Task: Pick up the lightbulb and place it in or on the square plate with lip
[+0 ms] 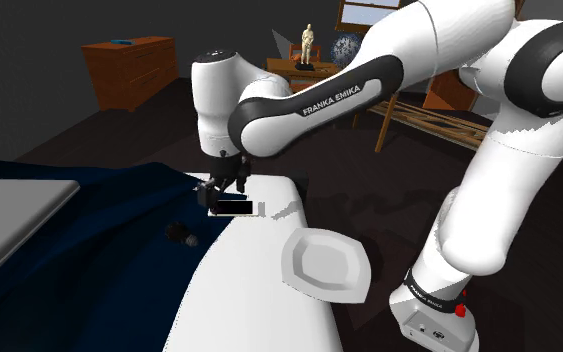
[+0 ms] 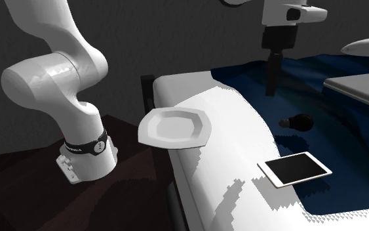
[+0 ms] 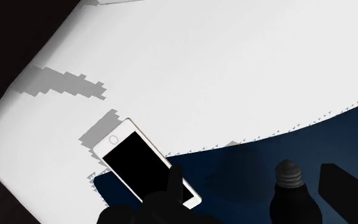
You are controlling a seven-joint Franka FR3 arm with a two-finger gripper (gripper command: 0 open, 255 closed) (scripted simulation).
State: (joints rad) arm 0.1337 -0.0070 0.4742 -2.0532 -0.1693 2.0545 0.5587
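The hand (image 3: 258,191) hangs over the bed (image 1: 249,300), its fingers wide apart and holding nothing. The dark lightbulb (image 2: 297,122) lies on the blue blanket (image 1: 89,270) beneath them. The white plate (image 1: 324,265) sits apart at the bed's edge.

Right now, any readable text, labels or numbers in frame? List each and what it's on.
"FRANKA EMIKA": white letters on the dark link of the arm.
Black band at the arm's base: small white print, too small to read.
Phone: black screen, no text on it.
Nothing else is readable.
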